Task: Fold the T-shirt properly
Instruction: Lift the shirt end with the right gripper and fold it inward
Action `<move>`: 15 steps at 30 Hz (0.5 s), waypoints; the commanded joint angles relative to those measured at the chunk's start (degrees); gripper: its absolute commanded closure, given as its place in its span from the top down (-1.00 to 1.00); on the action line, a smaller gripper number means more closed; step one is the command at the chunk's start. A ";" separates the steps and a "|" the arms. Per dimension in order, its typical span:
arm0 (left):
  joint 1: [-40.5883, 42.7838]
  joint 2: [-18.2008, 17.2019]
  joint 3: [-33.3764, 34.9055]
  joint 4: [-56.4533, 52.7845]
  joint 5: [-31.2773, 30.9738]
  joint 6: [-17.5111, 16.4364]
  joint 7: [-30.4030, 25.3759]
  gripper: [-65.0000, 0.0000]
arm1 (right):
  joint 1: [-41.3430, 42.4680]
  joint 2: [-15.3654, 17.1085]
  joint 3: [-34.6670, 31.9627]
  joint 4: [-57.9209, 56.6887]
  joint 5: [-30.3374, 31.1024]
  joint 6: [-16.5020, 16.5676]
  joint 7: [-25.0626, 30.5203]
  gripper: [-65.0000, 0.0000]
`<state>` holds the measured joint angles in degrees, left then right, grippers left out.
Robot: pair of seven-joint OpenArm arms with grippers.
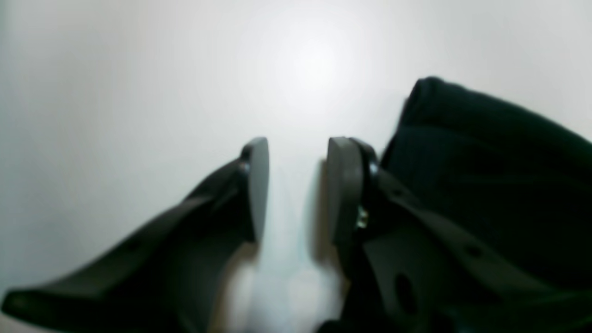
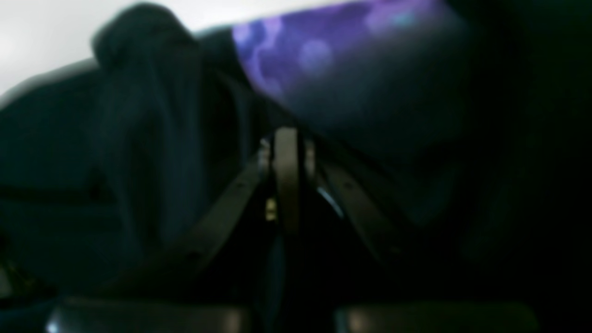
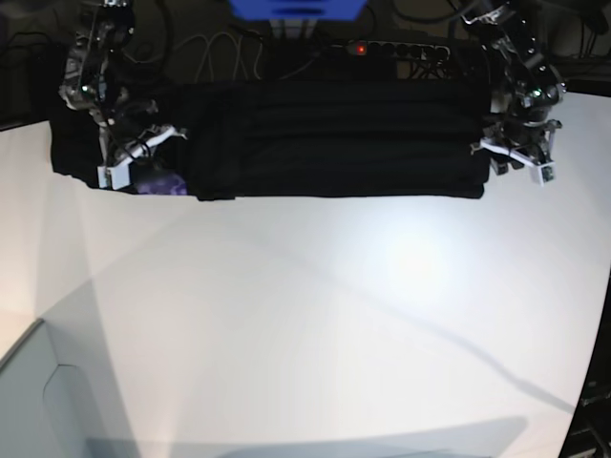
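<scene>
The black T-shirt point(image 3: 334, 134) lies as a long folded band along the far edge of the white table point(image 3: 334, 315). A purple print point(image 3: 160, 186) shows at its left end. My right gripper point(image 3: 134, 157) sits on that end. In the right wrist view its fingers point(image 2: 286, 152) are pressed together and buried in the dark folds of the T-shirt point(image 2: 138, 138), just below the purple print point(image 2: 333, 46). My left gripper point(image 3: 520, 160) hovers at the shirt's right end. It point(image 1: 296, 148) stands open over bare table, and the T-shirt's edge point(image 1: 485, 162) lies just beside one finger.
Behind the shirt, off the table's far edge, lie a power strip with a red light point(image 3: 401, 48), cables and a blue object point(image 3: 296, 8). A grey panel point(image 3: 38, 401) stands at the near left corner.
</scene>
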<state>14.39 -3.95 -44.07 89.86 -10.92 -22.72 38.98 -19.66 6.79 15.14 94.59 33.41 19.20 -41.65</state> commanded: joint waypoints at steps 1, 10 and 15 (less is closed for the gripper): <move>-0.28 -0.76 -0.19 0.82 -0.47 -0.09 -1.40 -0.36 | 0.72 -0.24 -1.29 -1.53 -3.91 -0.26 -0.59 -1.00; -0.37 -1.20 -0.19 0.73 -0.20 0.00 -1.58 -0.36 | 6.08 -3.67 -6.83 -10.15 -14.90 -0.26 5.12 -1.00; -0.46 -1.29 -0.45 -0.68 -0.20 0.00 -1.66 -0.36 | 9.95 -3.58 -7.00 -15.68 -14.99 -0.17 6.62 -1.00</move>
<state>14.04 -4.71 -44.14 88.47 -10.72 -22.72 38.28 -9.43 3.81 9.32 80.82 23.49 20.99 -27.29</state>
